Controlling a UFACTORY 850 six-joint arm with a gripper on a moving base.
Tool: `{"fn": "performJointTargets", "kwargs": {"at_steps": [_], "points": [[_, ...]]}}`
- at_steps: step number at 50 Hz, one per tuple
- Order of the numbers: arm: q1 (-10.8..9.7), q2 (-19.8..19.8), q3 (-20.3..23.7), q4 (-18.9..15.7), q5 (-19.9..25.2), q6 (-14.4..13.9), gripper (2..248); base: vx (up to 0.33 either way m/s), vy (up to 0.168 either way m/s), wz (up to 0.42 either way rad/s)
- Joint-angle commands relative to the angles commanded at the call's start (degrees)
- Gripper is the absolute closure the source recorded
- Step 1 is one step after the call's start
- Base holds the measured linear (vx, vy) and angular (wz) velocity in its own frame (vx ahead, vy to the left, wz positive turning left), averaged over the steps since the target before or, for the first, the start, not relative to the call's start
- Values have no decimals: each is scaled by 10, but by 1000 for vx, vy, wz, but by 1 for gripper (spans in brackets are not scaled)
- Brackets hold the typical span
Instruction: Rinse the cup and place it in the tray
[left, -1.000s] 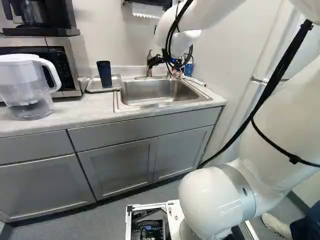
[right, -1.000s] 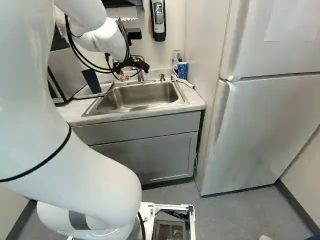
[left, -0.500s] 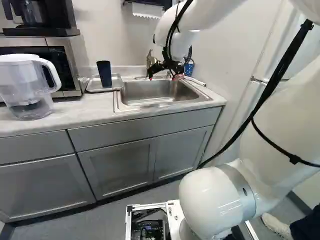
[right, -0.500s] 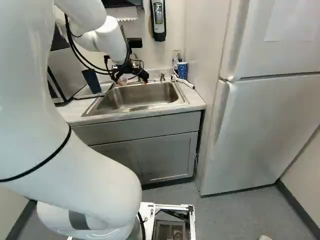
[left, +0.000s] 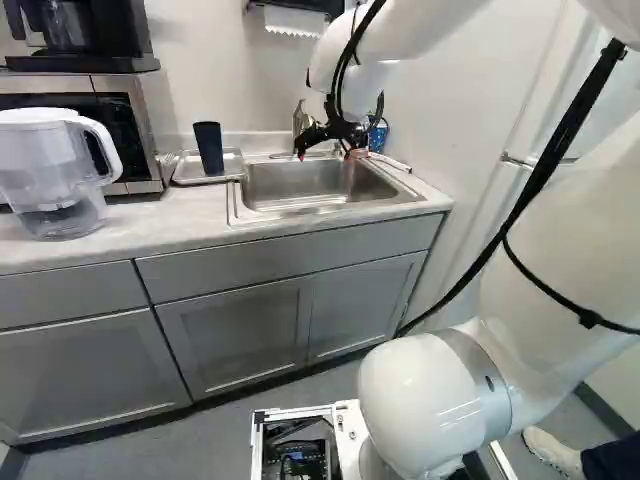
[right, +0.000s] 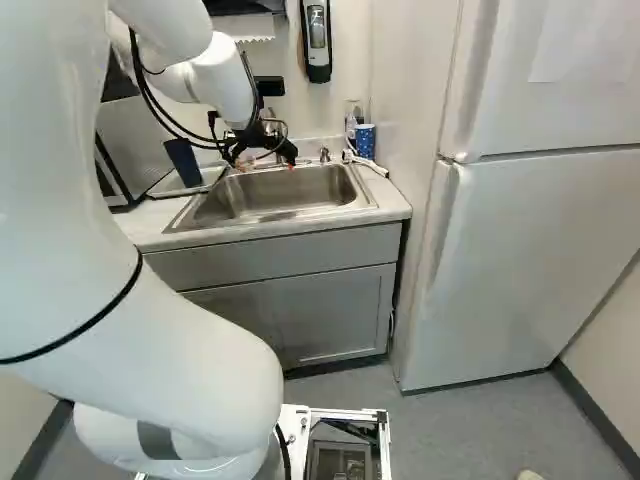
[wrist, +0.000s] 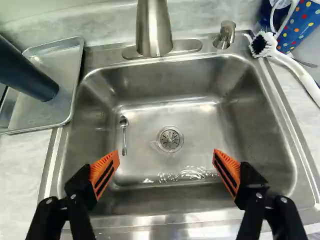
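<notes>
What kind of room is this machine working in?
It looks like a small kitchen or break room, perhaps in an office: there is a stainless steel sink set in a countertop, a white refrigerator beside it, and a water filter pitcher on the counter.

That's a smooth white arm (left: 540, 290), black cables (left: 343, 75) looping above its black pincer (left: 325, 153), ribbed orange pads (wrist: 111, 160) lining the fingers.
</notes>
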Motion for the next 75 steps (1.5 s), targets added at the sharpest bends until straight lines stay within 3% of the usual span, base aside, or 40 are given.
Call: {"fn": "performJointTargets", "kwargs": {"at_steps": [41,75], "points": [[0,0,0,0,0,0,3,-5,0,0],[0,0,0,0,0,0,3,-90,4,33]]}}
